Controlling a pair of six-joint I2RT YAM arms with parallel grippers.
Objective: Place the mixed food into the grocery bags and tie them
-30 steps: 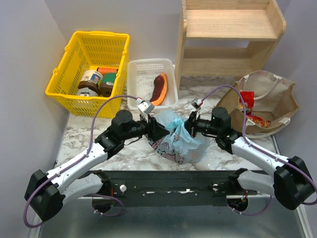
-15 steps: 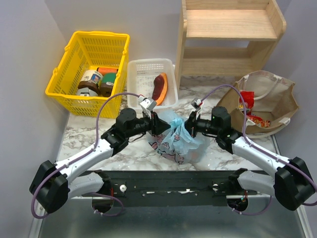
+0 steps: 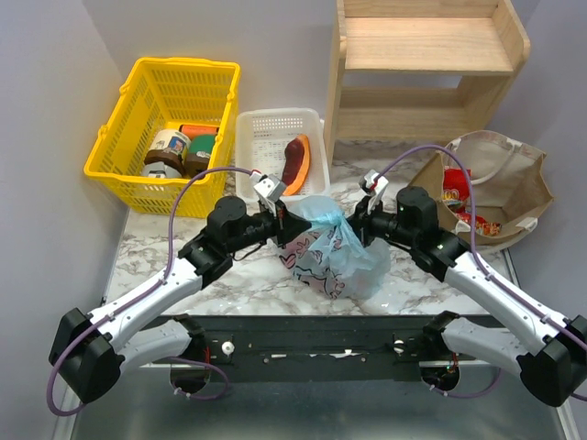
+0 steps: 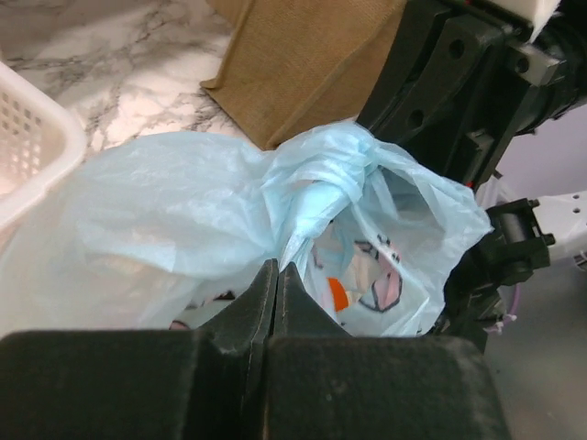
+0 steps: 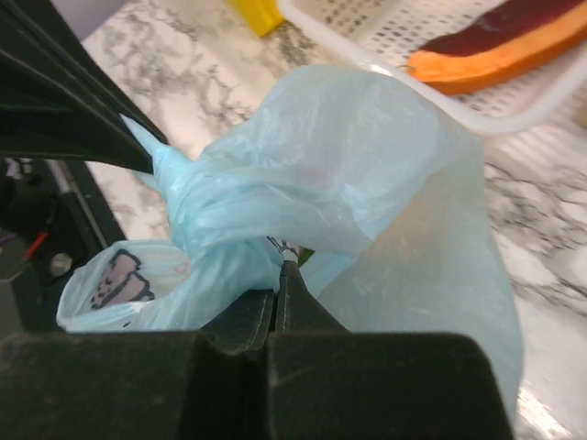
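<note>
Marble table (image 3: 142, 243): white with grey veins; carries everything listed below.
Wooden shelf (image 3: 426, 69): pale wood, far right, against the back wall.
Yellow mesh basket (image 3: 128, 188): far left corner, holding the jars.
Tan-brown bag (image 3: 514, 197): right side, near the shelf's foot, lying slumped with its mouth open and loop handles at its far edge.
Light-blue bag (image 3: 335, 257): thin translucent plastic with pink and dark cartoon prints, at centre near the arm bases, between the two grippers. Its top is gathered into a twisted neck, with one loose flap reaching left and one reaching right. A small orange patch shows inside from the left wrist view; food or print cannot be told.
White slotted tray (image 3: 266, 128): far centre, between basket and shelf, holding the wedge.
Left gripper (image 3: 292, 223): fingers pressed fully together, pinching the bag's left flap just beside the twist.
Right gripper (image 3: 359, 223): fingers pressed fully together, with the bag's film caught between the tips on the right of the twist.
Purple-and-orange wedge (image 3: 295, 163): lies at the right of the tray.
Jars (image 3: 170, 147): lidded and clustered in the basket.
Red snack packets (image 3: 456, 188): shiny, in the mouth of the tan-brown bag.
</note>
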